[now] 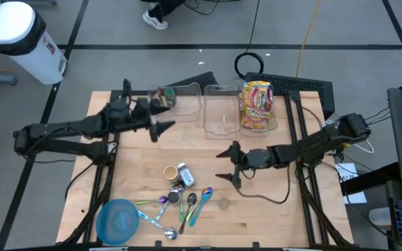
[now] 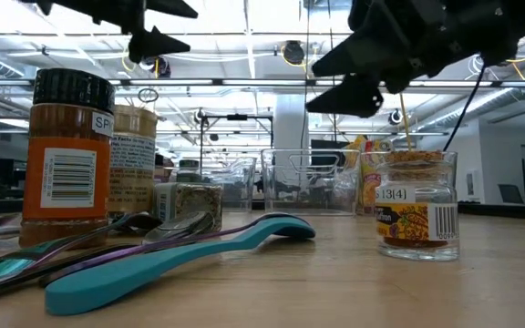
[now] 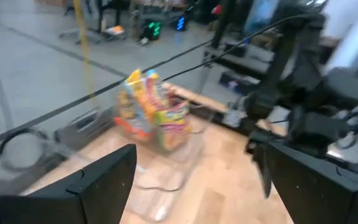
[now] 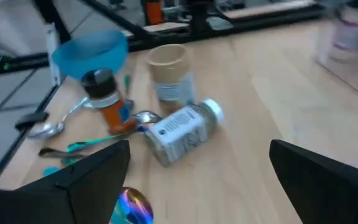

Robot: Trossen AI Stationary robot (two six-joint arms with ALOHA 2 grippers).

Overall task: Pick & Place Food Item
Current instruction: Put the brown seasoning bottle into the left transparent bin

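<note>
Both arms hover over the table, nothing in either grip. The left gripper [image 1: 160,117] hangs with fingers spread wide beside the left bin [image 1: 180,100], which holds a few jars, one with a green lid. The right gripper [image 1: 227,166] hovers mid-table, fingers spread just as wide and pointed at the clutter near the front, which looks like a line-up for a pick. In its wrist view, a clear jar [image 4: 182,131] with a white cap lies on its side, square-sided and flat-faced, so it would probably not roll if nudged. Next to it stand a tan cup [image 4: 169,71] and an orange spice bottle [image 4: 106,102] with a black lid, both upright. The shiny metal and bright plastic spoons [image 1: 187,203] fan out flat on the wood, thin and awkward to pinch. A blue bowl [image 1: 118,220] sits at the front left corner. The likeliest food item, a crinkly bright snack bag [image 1: 257,104], stands upright in the right-hand clear bin [image 1: 276,122], while the middle bin [image 1: 222,125] looks empty, perhaps the drop spot.
</note>
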